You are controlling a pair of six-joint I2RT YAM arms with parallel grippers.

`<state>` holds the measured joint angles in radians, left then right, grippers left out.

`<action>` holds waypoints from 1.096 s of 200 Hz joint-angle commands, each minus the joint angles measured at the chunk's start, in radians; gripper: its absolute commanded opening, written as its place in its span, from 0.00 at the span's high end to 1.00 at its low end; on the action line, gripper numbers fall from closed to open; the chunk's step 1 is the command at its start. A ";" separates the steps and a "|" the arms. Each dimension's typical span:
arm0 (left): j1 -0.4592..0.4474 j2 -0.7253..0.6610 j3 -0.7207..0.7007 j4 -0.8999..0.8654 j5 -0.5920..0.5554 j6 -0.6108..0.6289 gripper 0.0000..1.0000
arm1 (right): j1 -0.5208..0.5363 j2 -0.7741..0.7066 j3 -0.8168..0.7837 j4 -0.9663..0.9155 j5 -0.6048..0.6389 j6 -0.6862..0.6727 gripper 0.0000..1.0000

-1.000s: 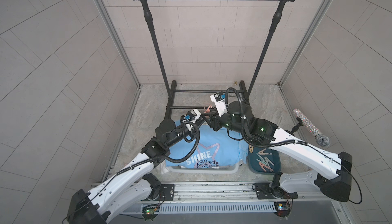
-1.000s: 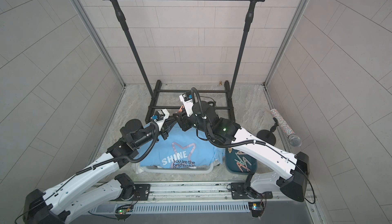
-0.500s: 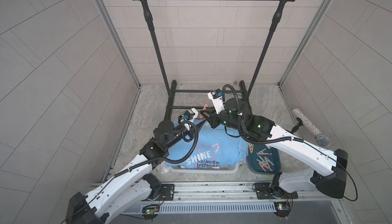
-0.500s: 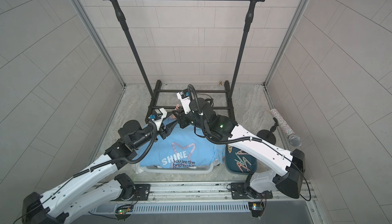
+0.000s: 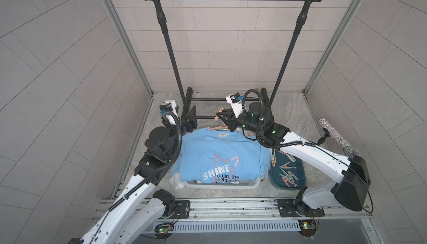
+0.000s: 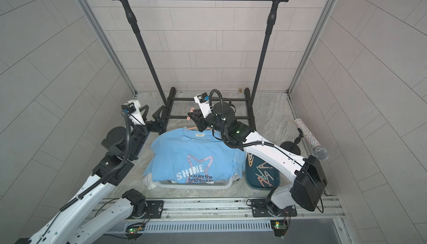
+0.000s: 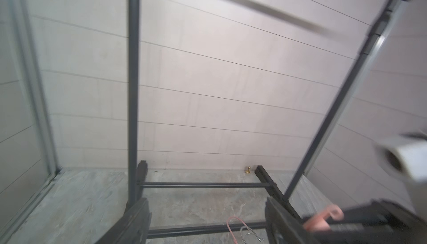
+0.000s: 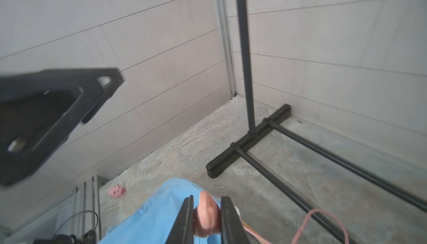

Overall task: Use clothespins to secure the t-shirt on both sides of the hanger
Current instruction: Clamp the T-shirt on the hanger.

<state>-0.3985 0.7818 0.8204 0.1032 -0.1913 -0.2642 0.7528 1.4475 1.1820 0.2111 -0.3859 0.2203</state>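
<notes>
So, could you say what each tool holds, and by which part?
Right tool clamps a peach clothespin by its sides, end protruding; left tool holds nothing.

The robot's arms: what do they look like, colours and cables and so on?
The left arm and right arm have smooth white shells, black joints and black ribbed cables looping outside. Each wrist carries a small white camera block. The left gripper and right gripper are black, flat-sided, two-fingered.

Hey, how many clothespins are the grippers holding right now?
1: a peach clothespin pinched in the right gripper. The left gripper is open and empty. More lie in the teal tray.
</notes>
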 commanded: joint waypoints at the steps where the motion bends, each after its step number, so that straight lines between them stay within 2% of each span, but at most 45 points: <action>1: 0.121 0.058 0.006 -0.090 0.064 -0.243 0.19 | -0.002 0.063 -0.041 0.218 -0.287 -0.289 1.00; 12: 0.149 0.075 -0.016 -0.046 0.098 -0.261 0.19 | -0.001 0.107 -0.015 0.181 -0.352 -0.359 1.00; 29: 0.181 0.102 -0.019 -0.052 0.146 -0.262 0.19 | 0.009 0.188 0.096 -0.018 -0.413 -0.508 1.00; 52: 0.215 0.132 -0.006 -0.092 0.174 -0.253 0.19 | 0.041 0.296 0.233 -0.290 -0.409 -0.770 1.00; 69: 0.242 0.149 -0.014 -0.086 0.203 -0.268 0.19 | 0.061 0.355 0.278 -0.371 -0.365 -0.898 1.00; 117: 0.291 0.191 -0.018 -0.090 0.249 -0.284 0.22 | 0.062 0.435 0.300 -0.292 -0.329 -0.913 1.00; 145: 0.293 0.183 -0.012 -0.126 0.200 -0.237 0.23 | 0.061 0.462 0.315 -0.248 -0.321 -0.896 1.00; 173: 0.294 0.190 -0.012 -0.114 0.220 -0.236 0.24 | 0.056 0.476 0.312 -0.153 -0.310 -0.843 1.00; 182: 0.293 0.190 -0.016 -0.110 0.223 -0.236 0.24 | 0.053 0.476 0.311 -0.127 -0.312 -0.790 1.00; 219: 0.296 0.195 -0.020 -0.098 0.232 -0.233 0.25 | 0.028 0.455 0.296 -0.044 -0.359 -0.713 1.00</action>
<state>-0.1112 0.9779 0.8043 -0.0132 0.0269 -0.5144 0.8059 1.9167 1.4754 0.0559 -0.7151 -0.5560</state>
